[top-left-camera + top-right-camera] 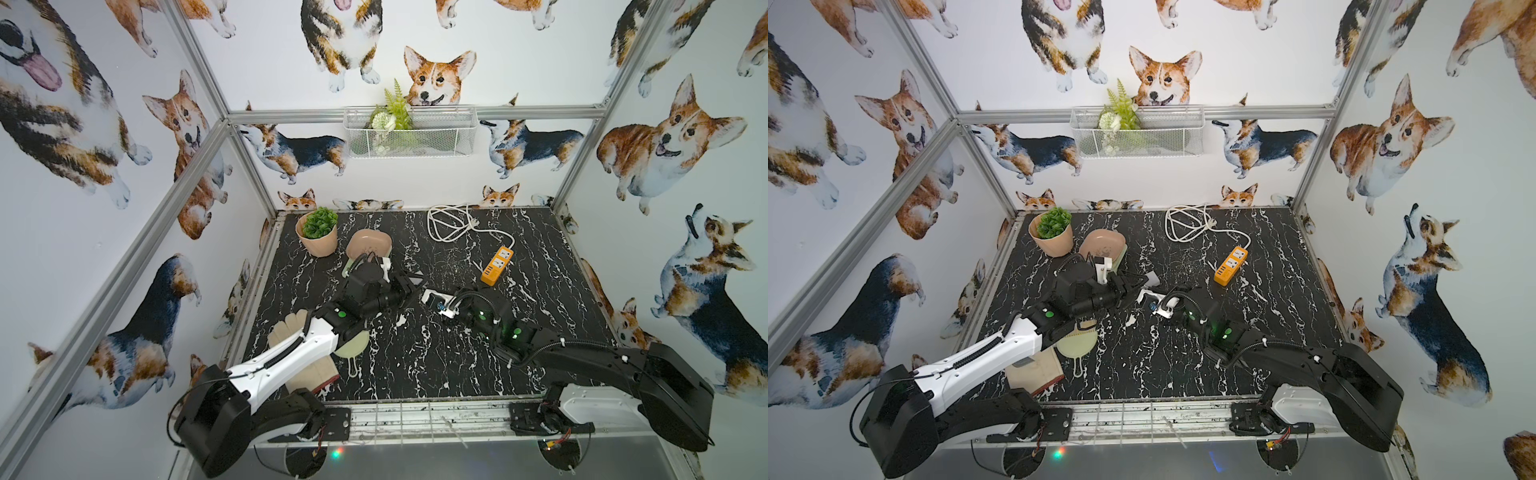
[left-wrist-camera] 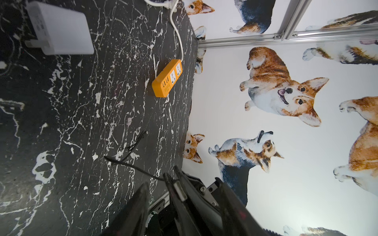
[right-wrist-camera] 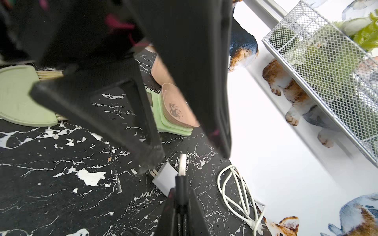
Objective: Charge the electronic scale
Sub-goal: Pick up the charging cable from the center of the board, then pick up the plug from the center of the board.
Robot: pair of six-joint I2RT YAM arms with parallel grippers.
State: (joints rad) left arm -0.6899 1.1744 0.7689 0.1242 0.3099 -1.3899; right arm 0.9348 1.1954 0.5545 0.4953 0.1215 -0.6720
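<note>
The electronic scale (image 1: pixel 368 248) stands at the back left of the table, pale green with a pink panda tray (image 3: pixel 176 113). Its dark display faces the middle of the table. My right gripper (image 3: pixel 181 190) is shut on a black USB plug (image 3: pixel 181 181) whose silver tip points forward. A thin black cable (image 2: pixel 133 168) trails from the plug across the table. My left gripper (image 2: pixel 182 181) is open, its fingers (image 2: pixel 141 201) standing either side of the plug and the right gripper's tips. Both grippers meet mid-table (image 1: pixel 419 289), right of the scale. A small white cube charger (image 3: pixel 166 176) lies just beyond the plug.
An orange power strip (image 1: pixel 496 266) lies at the right, its white cord (image 1: pixel 449 224) coiled by the back wall. A potted plant (image 1: pixel 318 232) stands beside the scale. A green dustpan (image 1: pixel 352 347) and a glove (image 1: pixel 309 374) lie under the left arm. A wire basket (image 1: pixel 436 137) hangs on the back wall.
</note>
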